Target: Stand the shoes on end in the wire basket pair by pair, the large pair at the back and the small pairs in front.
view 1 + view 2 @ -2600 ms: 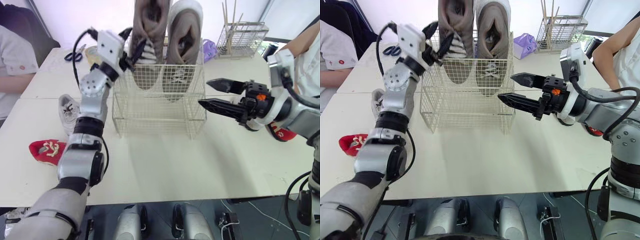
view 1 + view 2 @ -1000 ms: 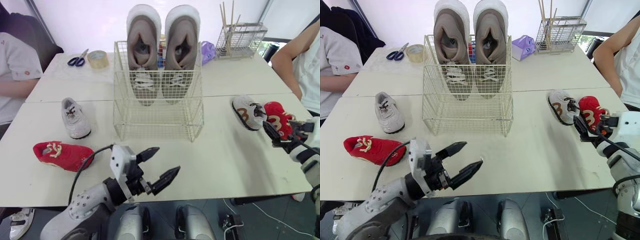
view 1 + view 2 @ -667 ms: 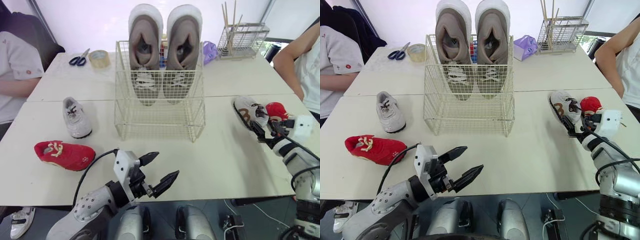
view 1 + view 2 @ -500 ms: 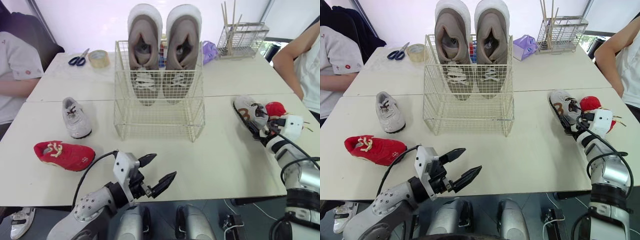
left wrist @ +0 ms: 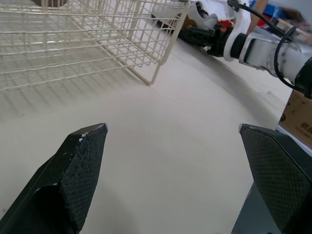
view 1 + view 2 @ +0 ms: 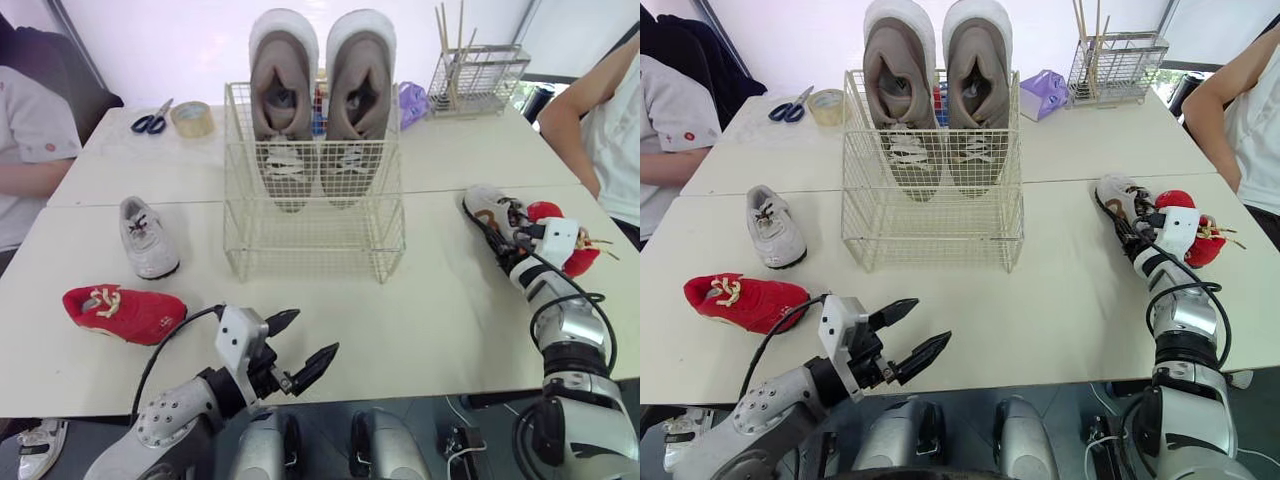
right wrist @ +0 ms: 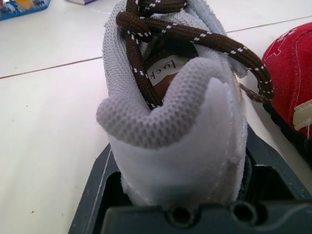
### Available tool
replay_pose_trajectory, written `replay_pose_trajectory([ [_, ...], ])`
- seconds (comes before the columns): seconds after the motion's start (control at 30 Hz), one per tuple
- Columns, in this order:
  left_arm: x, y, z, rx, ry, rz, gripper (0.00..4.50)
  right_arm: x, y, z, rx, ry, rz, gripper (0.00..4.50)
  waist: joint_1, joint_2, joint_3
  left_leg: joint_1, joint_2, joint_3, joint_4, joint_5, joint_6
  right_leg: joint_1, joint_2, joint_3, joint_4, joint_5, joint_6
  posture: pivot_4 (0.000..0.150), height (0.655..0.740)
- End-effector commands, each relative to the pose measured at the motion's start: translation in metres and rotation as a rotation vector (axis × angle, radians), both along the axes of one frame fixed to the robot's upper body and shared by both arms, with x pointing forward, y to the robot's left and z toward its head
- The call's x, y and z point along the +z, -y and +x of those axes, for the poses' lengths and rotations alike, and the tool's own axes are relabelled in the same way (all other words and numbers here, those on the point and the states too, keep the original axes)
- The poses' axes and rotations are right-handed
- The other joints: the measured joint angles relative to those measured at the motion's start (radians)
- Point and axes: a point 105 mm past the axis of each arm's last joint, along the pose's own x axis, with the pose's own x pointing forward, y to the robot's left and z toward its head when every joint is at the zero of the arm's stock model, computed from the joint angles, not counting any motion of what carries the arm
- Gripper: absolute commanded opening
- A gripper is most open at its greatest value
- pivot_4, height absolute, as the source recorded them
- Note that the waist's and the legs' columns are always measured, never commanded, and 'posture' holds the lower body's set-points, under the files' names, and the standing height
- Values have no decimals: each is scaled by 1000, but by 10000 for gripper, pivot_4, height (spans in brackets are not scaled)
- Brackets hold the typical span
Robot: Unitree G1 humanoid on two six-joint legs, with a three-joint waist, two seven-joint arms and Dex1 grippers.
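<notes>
The wire basket [image 6: 315,215] stands mid-table with the large taupe pair [image 6: 320,95] upright on end at its back. On the left lie a small grey shoe [image 6: 147,237] and a small red shoe [image 6: 122,312]. On the right lie a grey shoe with brown laces [image 6: 490,213] and, beside it, a red shoe [image 6: 572,250]. My right gripper [image 6: 510,245] is closing, and the laced grey shoe's heel [image 7: 170,141] sits between its fingers. My left gripper [image 6: 308,337] hangs open and holds nothing, low over the table's front edge.
At the back left are scissors [image 6: 150,122] and a tape roll [image 6: 187,117]. A purple item [image 6: 412,100] and a wire rack with sticks [image 6: 478,75] stand at the back right. A person's sleeve [image 6: 25,140] is at the left, another person's arm [image 6: 590,110] at the right.
My left arm came down from the basket to the front edge. My right gripper swung right, reached the laced grey shoe and now has its heel between the fingers.
</notes>
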Motion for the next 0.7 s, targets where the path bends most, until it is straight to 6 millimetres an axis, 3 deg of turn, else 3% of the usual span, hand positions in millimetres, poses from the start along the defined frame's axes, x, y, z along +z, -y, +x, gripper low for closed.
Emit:
replay_pose_trajectory([
  [0.03,20,-9,-6,-36,13,-51,45000,43,-6,5,14,158,-76,18070,-2,1,0,0,0,0,0,0,0,0,0,0,0,0,0,1500,7400],
  [0.2,48,-34,-16,-112,-73,-154,45000,188,-13,13,35,554,-190,18070,-9,13,8,-2,0,2,0,4,-7,-4,-3,1,2,1,0,1500,7400],
  [0.3,66,-46,-18,-150,-100,-153,45000,294,-29,-3,168,832,-179,18070,-8,17,13,-3,-1,3,-1,5,-9,-7,-2,1,3,1,1,1500,7400],
  [0.4,76,-56,-17,-146,-118,-146,45000,354,-53,-28,394,1006,-123,18070,2,13,13,-2,-1,3,-10,7,-12,-9,0,1,2,0,0,1500,7400],
  [0.47,84,-64,-15,-129,-118,-152,45000,375,-89,-46,634,1066,-133,18070,2,4,8,-1,1,-1,-13,8,-15,-7,3,0,0,-4,-3,1500,7400],
  [0.53,91,-73,-15,-106,-115,-160,45000,380,-142,-69,971,1070,-187,18070,-8,-1,7,-1,2,-1,-13,7,-17,-6,4,0,-2,-5,-3,1500,7400],
  [0.63,110,-89,-20,-94,-118,-198,45000,351,-207,-96,1399,952,-348,18070,-27,0,7,0,2,1,-13,7,-16,-7,0,1,1,-5,-4,1500,7400],
  [0.7,124,-100,-19,-57,-75,-194,45000,333,-224,-106,1557,875,-411,18070,-29,-2,9,-1,2,1,-13,6,-14,-9,-1,0,3,-5,-4,1500,7400],
])
